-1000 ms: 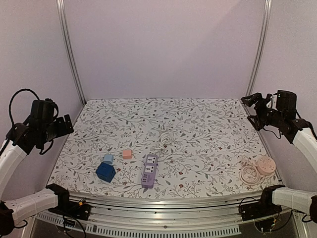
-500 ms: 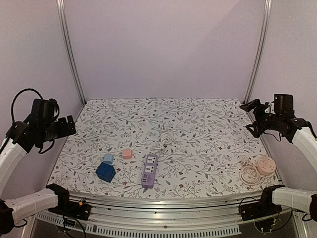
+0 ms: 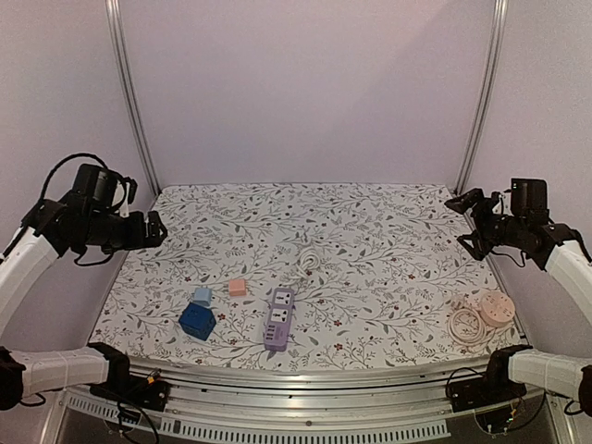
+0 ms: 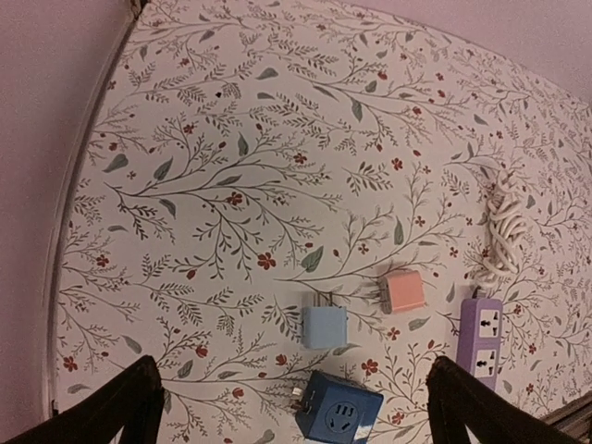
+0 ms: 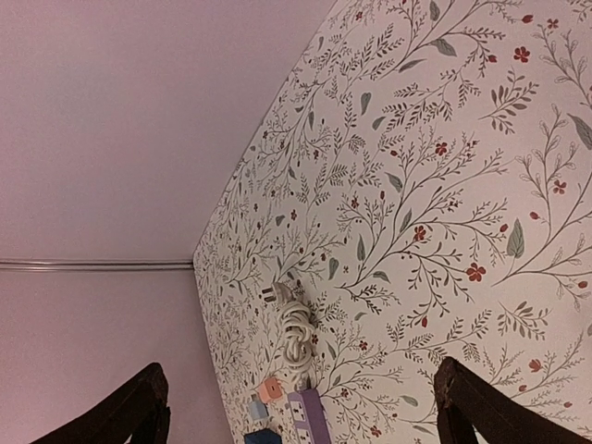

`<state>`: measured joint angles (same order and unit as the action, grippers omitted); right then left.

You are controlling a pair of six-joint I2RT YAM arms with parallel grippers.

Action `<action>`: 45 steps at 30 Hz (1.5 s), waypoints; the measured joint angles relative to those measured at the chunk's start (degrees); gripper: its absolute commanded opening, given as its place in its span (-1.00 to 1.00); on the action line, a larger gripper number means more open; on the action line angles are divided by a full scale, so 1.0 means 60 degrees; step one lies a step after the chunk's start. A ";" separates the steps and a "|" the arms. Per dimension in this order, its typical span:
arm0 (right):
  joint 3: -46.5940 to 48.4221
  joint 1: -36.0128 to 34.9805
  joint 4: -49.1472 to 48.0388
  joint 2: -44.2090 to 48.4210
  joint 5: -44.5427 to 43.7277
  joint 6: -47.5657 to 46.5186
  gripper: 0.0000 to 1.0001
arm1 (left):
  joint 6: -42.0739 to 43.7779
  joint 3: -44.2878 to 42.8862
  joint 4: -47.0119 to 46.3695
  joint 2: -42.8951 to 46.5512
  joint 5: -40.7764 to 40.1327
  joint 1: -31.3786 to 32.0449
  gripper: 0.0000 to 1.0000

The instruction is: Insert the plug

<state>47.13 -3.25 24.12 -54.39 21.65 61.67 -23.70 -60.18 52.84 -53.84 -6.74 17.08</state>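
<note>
A purple power strip [image 3: 278,317] lies near the table's front middle, and its coiled white cord [image 3: 312,259] with a plug lies behind it. Left of it lie a pink plug [image 3: 238,288], a light blue plug [image 3: 202,296] and a dark blue cube socket [image 3: 197,321]. The left wrist view shows the pink plug [image 4: 403,292], the light blue plug [image 4: 325,326], the cube [image 4: 339,413] and the strip [image 4: 480,338]. My left gripper [image 3: 153,229] [image 4: 294,370] is open and empty, high above the table's left edge. My right gripper [image 3: 463,222] [image 5: 298,368] is open and empty, high at the right edge.
A round pink cord reel [image 3: 483,314] with its looped cable lies at the front right. The table carries a floral cloth [image 3: 370,231]. Metal frame posts [image 3: 131,92] stand at the back corners. The right wrist view shows the cord [image 5: 296,335] and the strip [image 5: 308,412] far off.
My left arm has swung right, so its gripper is now over the table's left edge. My right gripper has dropped slightly and stays at the right edge. The objects have not moved.
</note>
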 measured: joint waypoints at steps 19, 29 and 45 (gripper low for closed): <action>-0.0004 -0.0226 -0.0820 -0.0437 0.0616 -0.1479 0.97 | 0.4156 -0.0823 -0.0474 -0.1224 0.0313 0.2754 0.99; 0.0142 -0.0229 -0.0772 -0.0594 0.0798 -0.2116 0.98 | 0.8466 -0.0681 -0.0663 -0.3395 0.0845 0.2805 0.87; 0.0656 -0.0280 -0.0153 -0.0943 0.0965 -0.2590 0.98 | 1.0826 -0.0754 -0.1075 -0.7023 0.1315 0.2816 0.61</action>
<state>51.07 -4.93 23.20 -60.05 27.44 46.13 41.25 -64.71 46.39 -95.98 1.15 33.98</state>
